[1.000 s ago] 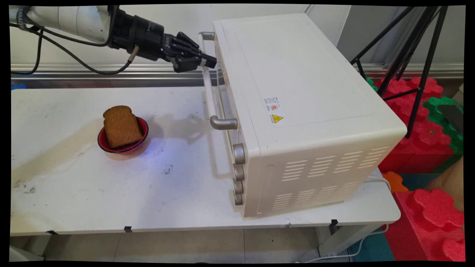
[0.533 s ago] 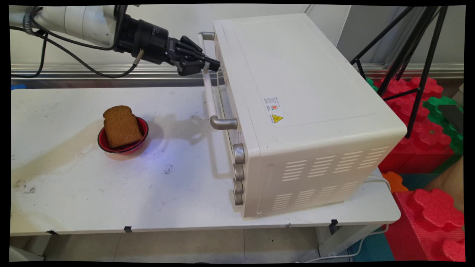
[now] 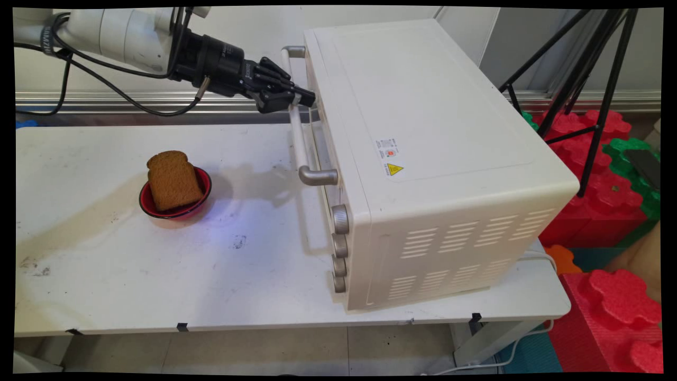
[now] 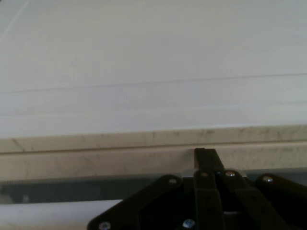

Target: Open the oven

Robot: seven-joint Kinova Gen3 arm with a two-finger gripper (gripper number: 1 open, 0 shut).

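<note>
While reaching in from the far left, gripper is sitting with jaws clenched together, tips pressing at the toaster oven door's top edge just behind its handle, bread leaning in red bowl on surface.

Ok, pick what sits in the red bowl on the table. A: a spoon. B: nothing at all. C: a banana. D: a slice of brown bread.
D: a slice of brown bread stands leaning in the red bowl, left of the oven.
</note>
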